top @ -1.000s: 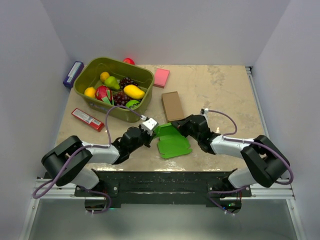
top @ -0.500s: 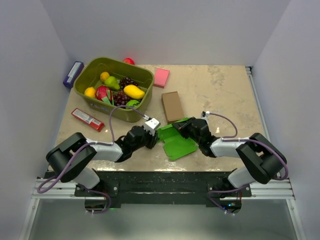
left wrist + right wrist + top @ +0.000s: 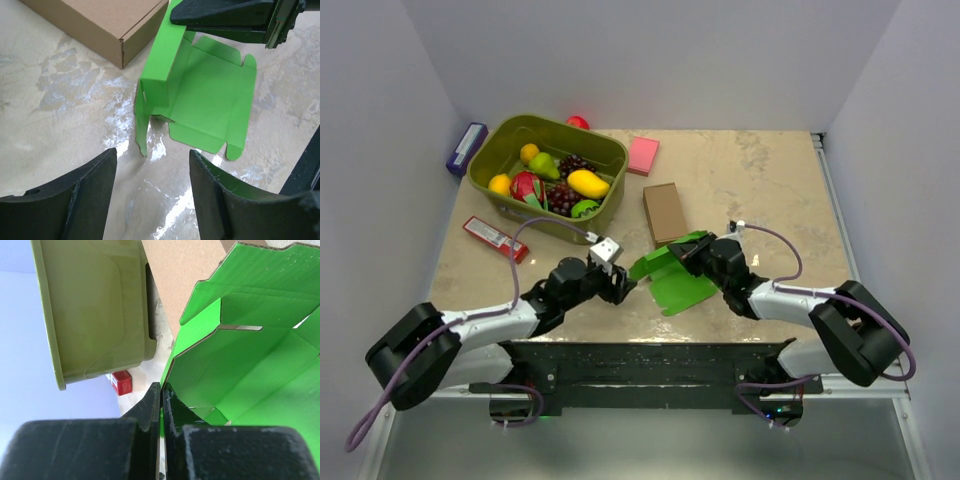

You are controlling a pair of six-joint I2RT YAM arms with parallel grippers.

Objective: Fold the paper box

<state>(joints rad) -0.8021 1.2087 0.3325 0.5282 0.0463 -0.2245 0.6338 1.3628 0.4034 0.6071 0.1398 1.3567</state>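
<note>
The paper box (image 3: pixel 678 283) is a bright green die-cut blank, partly folded, lying near the table's front middle. One wall stands upright (image 3: pixel 156 75) while the base panel (image 3: pixel 212 97) lies flat with its tabs spread. My right gripper (image 3: pixel 683 254) is shut on the raised upper edge of the card (image 3: pixel 250 350), and the thin green sheet runs between its fingertips (image 3: pixel 161 386). Left of the blank, and a short way off it, my left gripper (image 3: pixel 623 286) stands open, with only bare tabletop between its fingers (image 3: pixel 152 152).
A brown cardboard box (image 3: pixel 665 212) lies just behind the blank. An olive bin (image 3: pixel 603 208) of toy fruit stands at the back left. A pink pad (image 3: pixel 642 156), a red packet (image 3: pixel 495 239), a purple box (image 3: pixel 466 148) and a red ball (image 3: pixel 578 122) lie around it.
My left gripper has opened, let go of the green card and drawn back a little. The right gripper stays shut on the card, which has shifted slightly right.
</note>
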